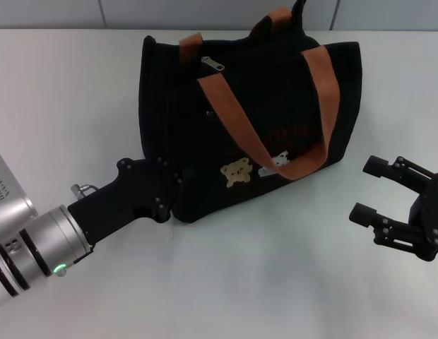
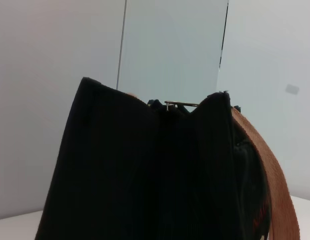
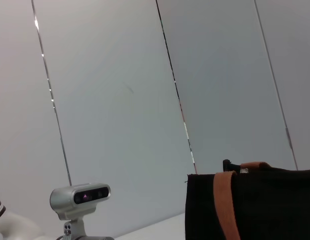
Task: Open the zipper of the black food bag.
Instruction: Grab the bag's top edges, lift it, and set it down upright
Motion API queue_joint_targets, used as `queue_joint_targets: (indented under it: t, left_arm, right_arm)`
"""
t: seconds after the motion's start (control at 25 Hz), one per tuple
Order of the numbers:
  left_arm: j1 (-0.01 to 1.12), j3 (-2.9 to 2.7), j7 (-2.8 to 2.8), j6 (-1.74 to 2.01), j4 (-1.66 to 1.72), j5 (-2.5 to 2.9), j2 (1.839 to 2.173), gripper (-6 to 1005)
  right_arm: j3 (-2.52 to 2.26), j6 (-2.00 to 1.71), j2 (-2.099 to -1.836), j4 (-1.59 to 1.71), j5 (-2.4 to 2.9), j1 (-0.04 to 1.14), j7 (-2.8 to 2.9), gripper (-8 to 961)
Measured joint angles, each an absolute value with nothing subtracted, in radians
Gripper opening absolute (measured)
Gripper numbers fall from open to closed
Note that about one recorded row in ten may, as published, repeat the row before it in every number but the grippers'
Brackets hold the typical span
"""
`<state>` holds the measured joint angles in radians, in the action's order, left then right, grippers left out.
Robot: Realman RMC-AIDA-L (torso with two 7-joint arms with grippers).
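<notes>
The black food bag (image 1: 275,106) stands upright in the middle of the white table, with two orange-brown handles (image 1: 237,123) and bear patches on its front. The zipper runs along its top edge, and its silver pull tab (image 1: 212,64) lies near the bag's left end. My left gripper (image 1: 169,192) is pressed against the bag's lower left end, black on black. The left wrist view looks straight at that end of the bag (image 2: 145,175), with the pull tab (image 2: 181,104) at the top. My right gripper (image 1: 362,189) hangs open to the right of the bag, holding nothing.
The white table (image 1: 261,282) runs around the bag, with a grey panelled wall (image 1: 205,13) behind it. In the right wrist view the bag's right end (image 3: 255,205) shows, with the camera on my left arm farther off.
</notes>
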<state>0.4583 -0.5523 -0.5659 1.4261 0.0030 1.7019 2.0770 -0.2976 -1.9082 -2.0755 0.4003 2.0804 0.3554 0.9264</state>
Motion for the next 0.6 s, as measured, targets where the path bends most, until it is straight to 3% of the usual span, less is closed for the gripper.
queue_joint_targets:
  t: [0.32, 0.6]
  left_arm:
    - [0.454, -0.560, -0.568, 1.434, 0.024, 1.707, 2.074, 78]
    - [0.390, -0.588, -0.690, 1.557, 0.271, 1.717, 2.065, 77]
  right_arm:
    - [-0.298, -1.907, -2.077, 0.399, 2.080, 0.354, 0.926, 834]
    - [-0.263, -1.875, -2.077, 0.399, 2.078, 0.356, 0.933, 834]
